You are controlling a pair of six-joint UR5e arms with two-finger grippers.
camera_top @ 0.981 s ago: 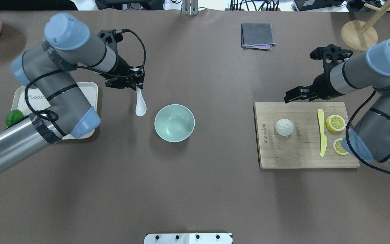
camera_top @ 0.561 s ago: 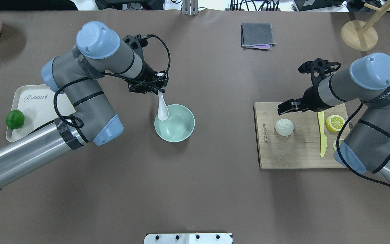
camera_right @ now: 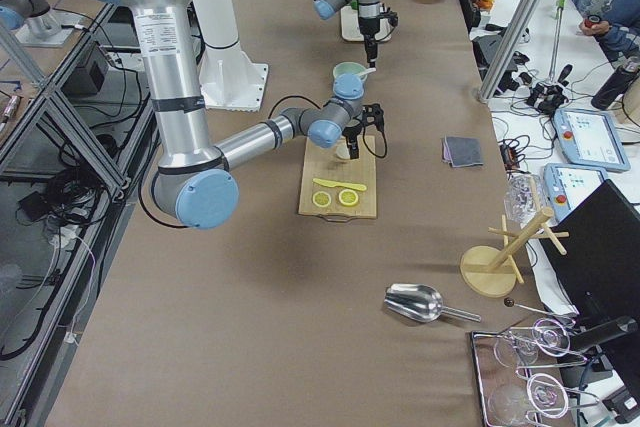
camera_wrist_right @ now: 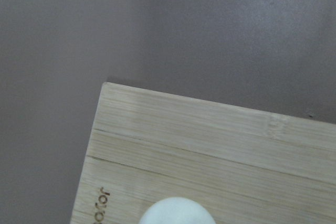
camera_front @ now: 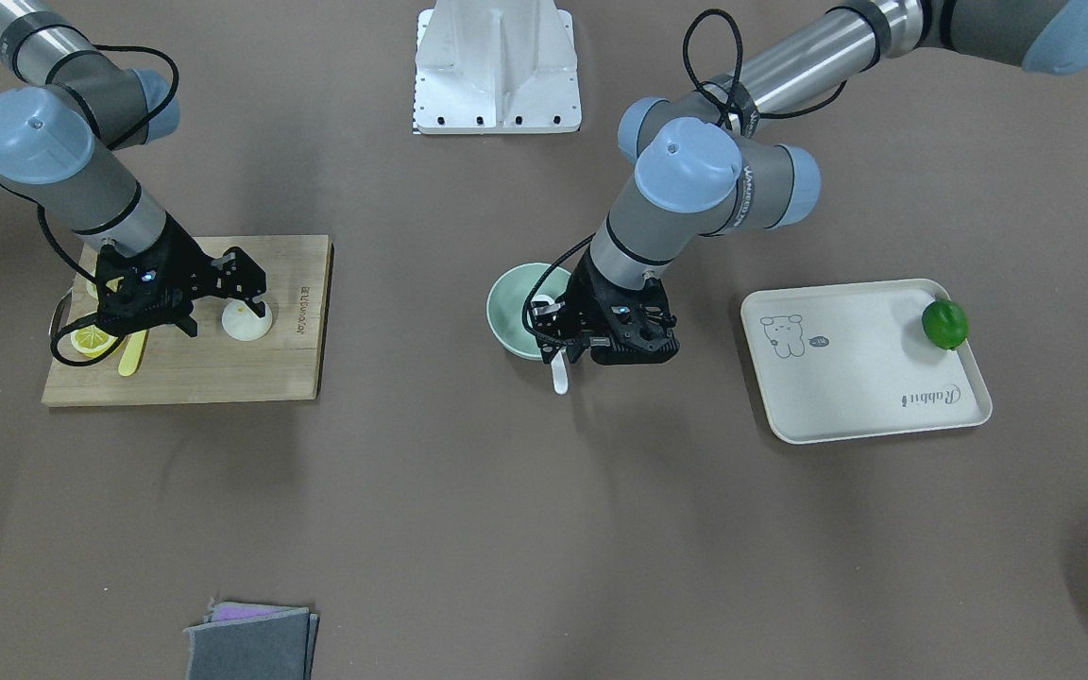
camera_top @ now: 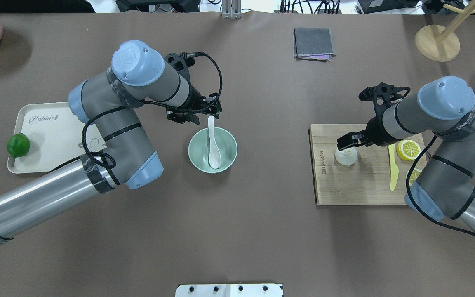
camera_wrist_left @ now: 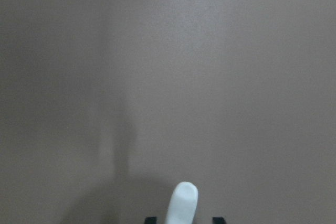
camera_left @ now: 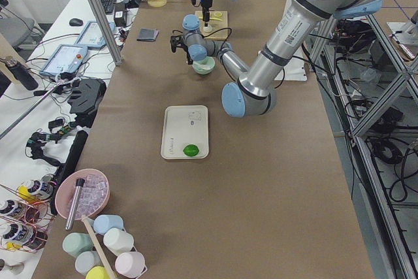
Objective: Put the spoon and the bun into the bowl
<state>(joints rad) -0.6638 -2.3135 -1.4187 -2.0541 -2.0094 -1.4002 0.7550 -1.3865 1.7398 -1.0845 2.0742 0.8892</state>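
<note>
1. Your left end effector hangs at the far rim of the bowl. Its jaws are parted. In the wrist view the handle tip sits between them with a gap on each side, so it appears to grip nothing.
2. The spoon lies in the bowl, scoop down on the floor, with the handle leaning on the far rim and poking a little past it.
3. Your right end effector hovers just above the bun, jaws spread and empty as far as the front view shows. The bun sits on the wooden board, near its bowl-side edge and well apart from the bowl.
4. Back the left end effector away from the handle without brushing it. A knock could tip the spoon out or slide the bowl across the desk.
5. Centre the right jaws over the dome, come down until they straddle its widest part, then close gently, since the bun looks soft. The knife and lemon slices lie off to the side.
6. The left arm reaches in from the tray side, elbow bent and wrist angled down. The right arm folds over the board, wrist aimed down.
</note>
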